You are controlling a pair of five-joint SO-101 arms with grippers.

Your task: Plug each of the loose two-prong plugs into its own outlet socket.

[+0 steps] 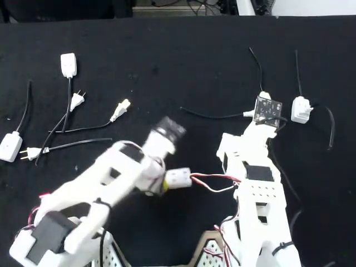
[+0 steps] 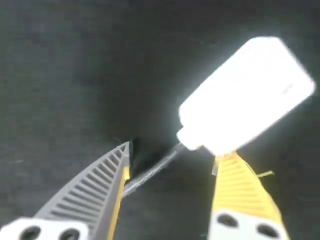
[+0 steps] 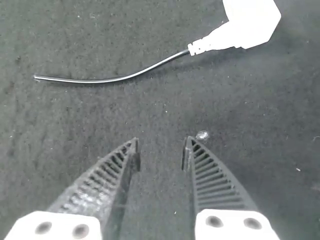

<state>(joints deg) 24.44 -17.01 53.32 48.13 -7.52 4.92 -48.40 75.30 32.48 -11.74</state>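
Currently straddling black cord [image 2: 150, 172] at white socket [image 2: 245, 95] with left gripper [image 2: 174, 152] spread open; hovering right gripper [image 3: 162, 141], likewise open, near white block [image 3: 250, 20].

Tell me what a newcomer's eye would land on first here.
A bright white outlet block on a black cord lies just past the open left gripper in the left wrist view. From above, two white arms stretch over the black table, with loose plugs scattered at its left side.
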